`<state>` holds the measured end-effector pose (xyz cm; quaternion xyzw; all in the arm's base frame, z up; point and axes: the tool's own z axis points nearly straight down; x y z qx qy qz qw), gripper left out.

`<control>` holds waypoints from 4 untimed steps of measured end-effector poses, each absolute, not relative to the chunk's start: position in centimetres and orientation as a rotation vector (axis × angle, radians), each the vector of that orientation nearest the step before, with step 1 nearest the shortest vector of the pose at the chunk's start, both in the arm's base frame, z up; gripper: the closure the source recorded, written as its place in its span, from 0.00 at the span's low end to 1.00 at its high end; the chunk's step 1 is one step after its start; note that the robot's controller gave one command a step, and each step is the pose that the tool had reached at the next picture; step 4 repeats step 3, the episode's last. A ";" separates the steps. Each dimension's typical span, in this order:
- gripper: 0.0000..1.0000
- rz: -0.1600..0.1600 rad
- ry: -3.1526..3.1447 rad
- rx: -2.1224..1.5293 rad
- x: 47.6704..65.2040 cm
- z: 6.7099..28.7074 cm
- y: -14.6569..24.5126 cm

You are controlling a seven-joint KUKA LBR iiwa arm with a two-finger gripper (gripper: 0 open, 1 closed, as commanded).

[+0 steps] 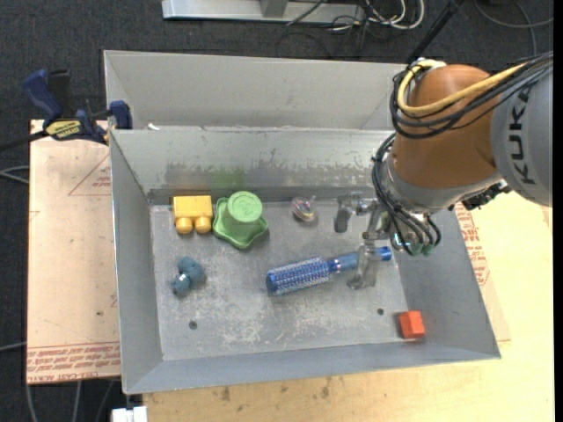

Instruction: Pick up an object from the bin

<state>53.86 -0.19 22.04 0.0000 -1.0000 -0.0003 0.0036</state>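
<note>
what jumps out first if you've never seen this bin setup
The arm's big orange wrist cover looms over the right side of the grey bin, its lower end by the handle of a blue hairbrush lying mid-bin. Next come the green cup-shaped toy beside a yellow block at the back left, and a small orange block at the front right.

Along the bin's (132, 236) back wall a block (192, 207) lay left of a cup (240, 220); a hairbrush (303, 275) lay centrally, the gripper (365, 258) at its right end; a cube (410, 324) sat front right.
</note>
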 end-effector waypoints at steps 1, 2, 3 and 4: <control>0.00 -0.003 -3.133 0.151 59.3 8.6 3.9; 1.00 -0.005 -3.138 0.148 59.3 8.9 3.9; 1.00 0.001 -3.006 0.934 57.5 23.0 -3.1; 1.00 0.001 -3.006 0.934 57.5 23.0 -3.1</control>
